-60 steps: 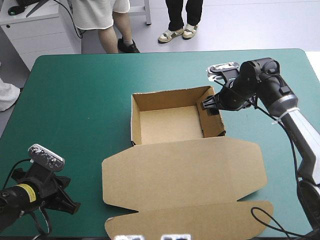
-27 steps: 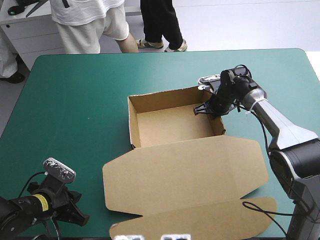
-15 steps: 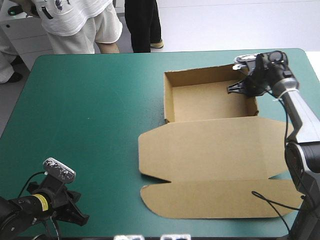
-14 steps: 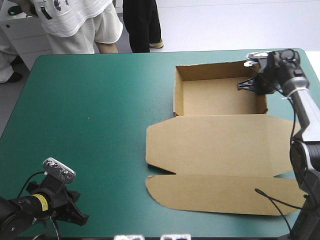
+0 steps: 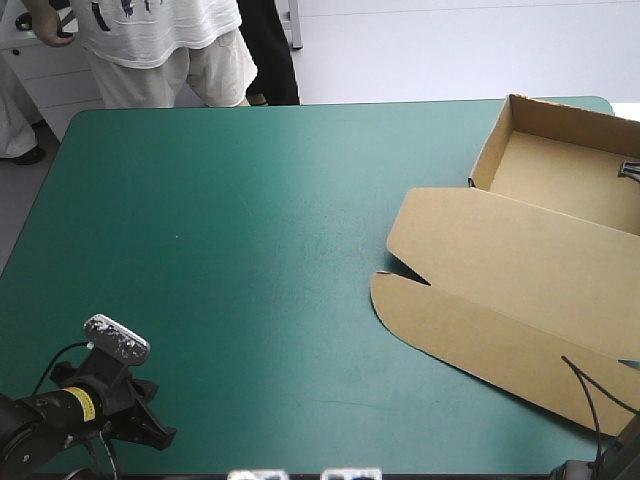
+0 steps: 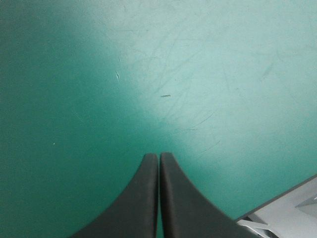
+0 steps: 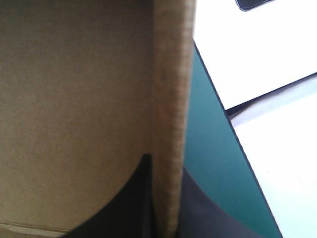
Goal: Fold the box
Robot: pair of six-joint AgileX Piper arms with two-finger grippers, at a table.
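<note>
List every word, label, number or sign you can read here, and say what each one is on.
No text can be read in any view.
yellow label on the left arm: dark marks, too small to read.
box: plain brown board, no print on the faces that show.
teal-green cover: no writing or signs.
</note>
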